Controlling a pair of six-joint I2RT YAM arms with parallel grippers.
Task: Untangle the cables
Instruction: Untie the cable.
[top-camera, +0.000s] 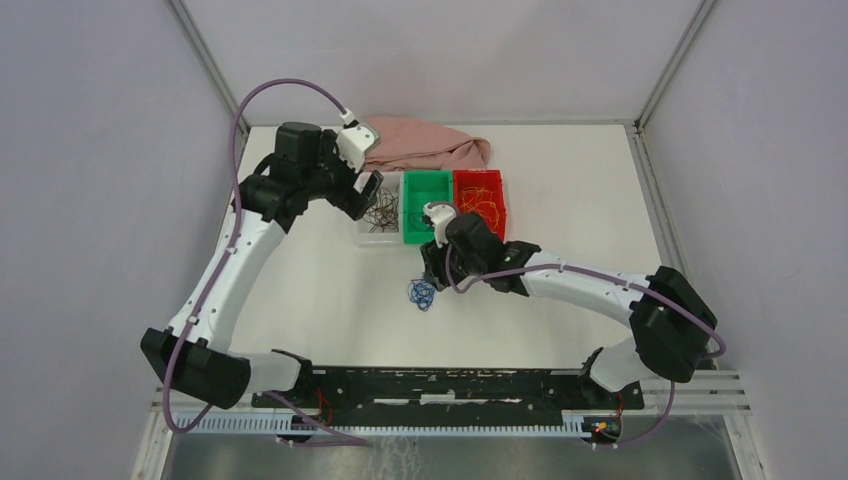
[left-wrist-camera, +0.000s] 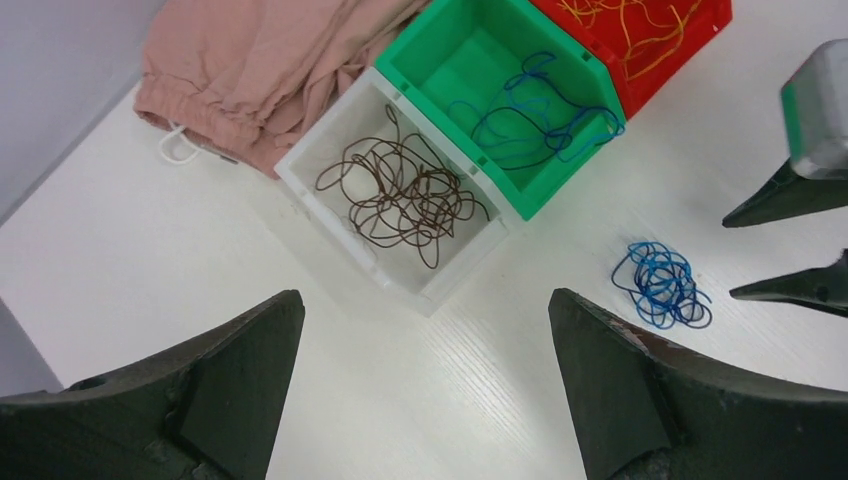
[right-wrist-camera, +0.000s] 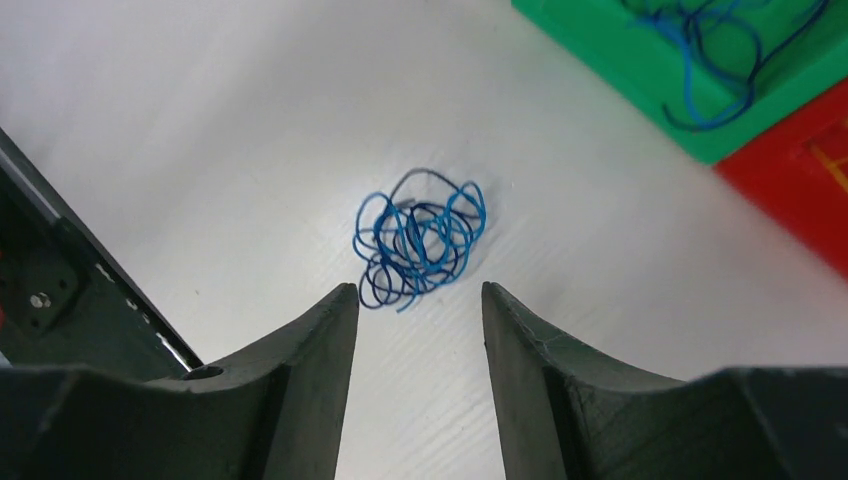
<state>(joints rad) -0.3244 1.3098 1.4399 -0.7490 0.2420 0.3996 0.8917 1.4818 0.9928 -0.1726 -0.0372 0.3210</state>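
Top view, cables: curly blue tangle (top-camera: 422, 293) on white worktop (top-camera: 320, 290), near green bin (top-camera: 425, 198); thin brown loops (top-camera: 381, 212) in clear bin (top-camera: 378, 238); orange strands (top-camera: 480, 208) in red bin (top-camera: 480, 174).
Left wrist, fingers: left fingers (left-wrist-camera: 240, 370), matte dark wedges, spread wide, empty; more blue wire (left-wrist-camera: 530, 115) in glossy green bin; creased pink cloth (left-wrist-camera: 260, 70) beside clear bin.
Right wrist, fingers: right fingers (right-wrist-camera: 300, 370) apart, pinching nothing; blue tangle just beyond tips.

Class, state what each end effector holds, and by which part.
Nothing. The left end effector and right end effector are open and empty; the blue cable tangle lies ungripped.
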